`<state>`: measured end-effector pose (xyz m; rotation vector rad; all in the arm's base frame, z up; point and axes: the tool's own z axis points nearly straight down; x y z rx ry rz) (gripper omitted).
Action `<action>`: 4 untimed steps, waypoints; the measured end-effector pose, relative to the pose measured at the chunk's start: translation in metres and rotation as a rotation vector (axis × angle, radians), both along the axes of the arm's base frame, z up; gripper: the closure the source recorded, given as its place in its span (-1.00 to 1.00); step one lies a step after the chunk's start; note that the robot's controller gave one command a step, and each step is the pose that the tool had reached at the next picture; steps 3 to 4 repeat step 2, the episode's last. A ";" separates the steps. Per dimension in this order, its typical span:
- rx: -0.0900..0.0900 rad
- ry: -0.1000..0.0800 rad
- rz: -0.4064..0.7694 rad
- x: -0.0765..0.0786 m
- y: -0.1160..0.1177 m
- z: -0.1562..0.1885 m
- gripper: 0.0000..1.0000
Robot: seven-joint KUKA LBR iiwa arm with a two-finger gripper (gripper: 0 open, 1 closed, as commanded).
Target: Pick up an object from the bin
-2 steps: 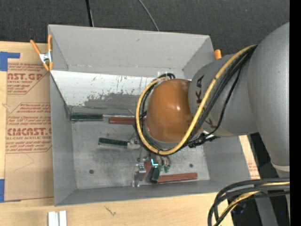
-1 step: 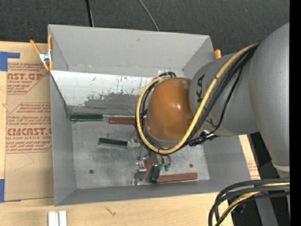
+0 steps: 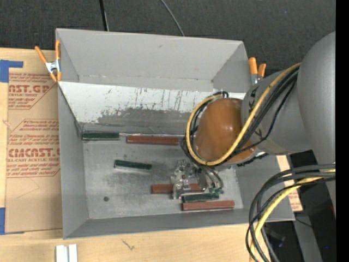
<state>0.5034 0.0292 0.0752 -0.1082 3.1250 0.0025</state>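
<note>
**A:** Where is the tool?

**B:** The tool (image 3: pixel 184 183) sits low in the bin (image 3: pixel 71 146), toward the right of the floor; it is under the arm's orange cover (image 3: pixel 218 130) and the looping yellow and black cables (image 3: pixel 191 130); I cannot tell whether it is open or closed.

**A:** What lies nearest to it?

**B:** A short brown bar (image 3: pixel 161 189) lies flat with its right end at the tool; I cannot tell whether the two touch. Just to the right of the tool is a small green piece (image 3: pixel 218 190), partly hidden; just below both, near the front wall, a longer brown bar (image 3: pixel 210 204) lies flat, roughly parallel to the short one.

**A:** And farther out?

**B:** To the left, well apart from the tool, a green bar (image 3: pixel 132 166) lies alone on the floor, slightly tilted; along the foot of the back wall lies a red-brown bar (image 3: pixel 152 140); left of it, almost end to end, is a dark green bar (image 3: pixel 101 136); both lie flat.
</note>
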 end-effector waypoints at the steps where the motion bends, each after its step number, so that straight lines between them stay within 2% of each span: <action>1: 0.000 0.000 0.000 0.000 0.000 0.000 1.00; 2: -0.001 0.013 -0.040 -0.012 0.009 0.142 1.00; 4: -0.001 0.013 -0.040 -0.012 0.009 0.142 1.00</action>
